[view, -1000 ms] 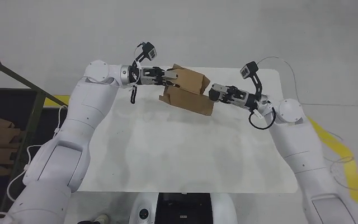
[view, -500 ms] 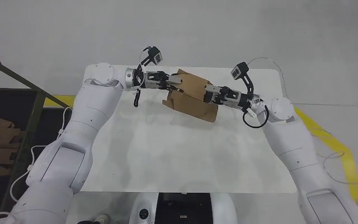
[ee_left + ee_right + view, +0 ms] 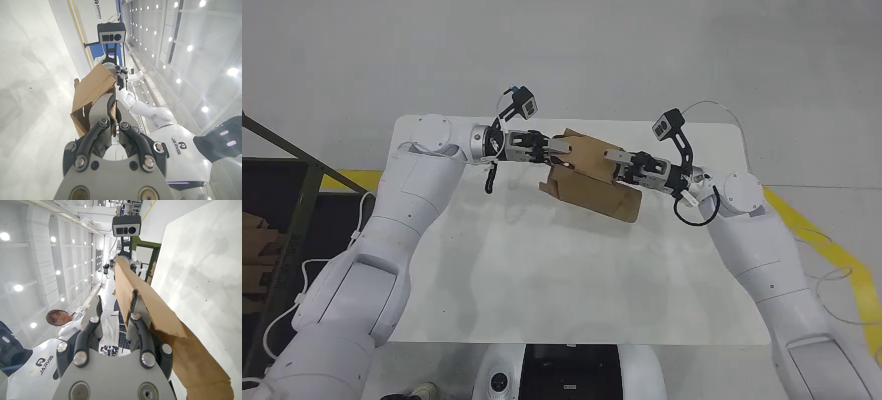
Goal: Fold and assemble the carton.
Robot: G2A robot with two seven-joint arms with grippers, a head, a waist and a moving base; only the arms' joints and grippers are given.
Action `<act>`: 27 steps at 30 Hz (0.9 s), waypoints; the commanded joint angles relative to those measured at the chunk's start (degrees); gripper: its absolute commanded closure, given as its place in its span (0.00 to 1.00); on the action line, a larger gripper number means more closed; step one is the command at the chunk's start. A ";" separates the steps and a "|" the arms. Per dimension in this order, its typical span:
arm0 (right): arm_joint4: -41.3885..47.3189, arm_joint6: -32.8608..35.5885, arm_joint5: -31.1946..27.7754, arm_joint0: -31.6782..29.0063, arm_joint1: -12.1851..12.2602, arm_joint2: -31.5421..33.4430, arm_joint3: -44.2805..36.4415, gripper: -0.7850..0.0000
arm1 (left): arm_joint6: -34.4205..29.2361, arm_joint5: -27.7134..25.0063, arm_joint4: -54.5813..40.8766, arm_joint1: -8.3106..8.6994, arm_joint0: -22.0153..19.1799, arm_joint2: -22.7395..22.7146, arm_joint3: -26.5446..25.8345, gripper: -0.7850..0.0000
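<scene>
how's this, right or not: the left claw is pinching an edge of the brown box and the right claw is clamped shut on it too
Not quite. The left claw does pinch an edge of the brown box, but the right claw is open: the right wrist view shows one finger against the cardboard and the other standing clear.

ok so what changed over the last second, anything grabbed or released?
The left gripper carried the carton a little toward the right arm's side and nearer the robot. The right gripper pushed further in along the carton's top, toward the left one. No new grasp or release is visible. Unchanged: left gripper shut on the carton's edge, carton between the two grippers.
</scene>
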 commanded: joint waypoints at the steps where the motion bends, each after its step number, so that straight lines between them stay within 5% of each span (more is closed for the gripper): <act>1: -0.12 0.12 0.06 0.04 -0.04 -0.01 0.05 0.76 | -0.05 0.05 -0.07 -0.04 -0.01 -0.01 0.08 1.00; 6: -0.20 0.15 0.17 0.00 -0.13 0.07 0.18 1.00 | -0.02 0.03 -0.07 -0.13 -0.06 -0.07 0.19 1.00; 8: -0.26 0.16 0.25 -0.06 -0.15 0.12 0.23 1.00 | 0.08 -0.08 -0.12 -0.15 -0.03 -0.15 0.24 0.62; 9: -0.27 0.12 0.21 -0.08 -0.16 0.19 0.22 1.00 | 0.23 -0.23 -0.09 -0.16 -0.01 -0.19 0.21 0.00; 27: -7.33 -3.36 -0.73 -1.55 0.25 1.07 -0.75 1.00 | -0.01 0.01 -2.34 0.74 1.89 -3.39 -2.76 0.00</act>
